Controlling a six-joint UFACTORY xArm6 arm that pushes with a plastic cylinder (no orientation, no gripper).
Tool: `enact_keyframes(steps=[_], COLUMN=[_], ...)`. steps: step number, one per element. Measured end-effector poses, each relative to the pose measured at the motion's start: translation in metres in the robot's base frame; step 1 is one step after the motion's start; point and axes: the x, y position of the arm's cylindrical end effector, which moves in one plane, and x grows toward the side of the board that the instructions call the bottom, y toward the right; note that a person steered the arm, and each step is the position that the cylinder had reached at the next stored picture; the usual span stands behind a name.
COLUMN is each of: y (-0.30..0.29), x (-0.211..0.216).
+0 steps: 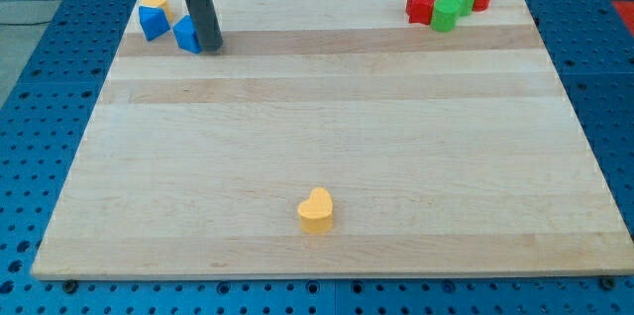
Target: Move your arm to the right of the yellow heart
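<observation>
Heart (316,210) sits alone near board's (327,107) bottom edge, open wood on every side. Tip (210,47), bare rod holding nothing, rests far up-left of heart, touching blue block (186,34); long diagonal crossing judged ahead.

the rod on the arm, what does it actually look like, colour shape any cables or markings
A straight, round, dark grey rod, plain and slightly glossy, with no markings or cables visible. It keeps about the same thickness down to my tip, which ends bluntly. At the view's top a paler metallic piece joins it, mostly cut off by the frame, so the arm above is not visible.
</observation>
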Motion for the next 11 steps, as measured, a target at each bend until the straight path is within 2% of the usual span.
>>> enact_keyframes(steps=[3,4,6,7,8,9,10,11], y=[-0.041,-0.021,0.196,0.270,0.299,0.284,0.237,0.236], x=[-0.027,-0.020,0.072,0.131,0.207,0.272,0.288,0.287])
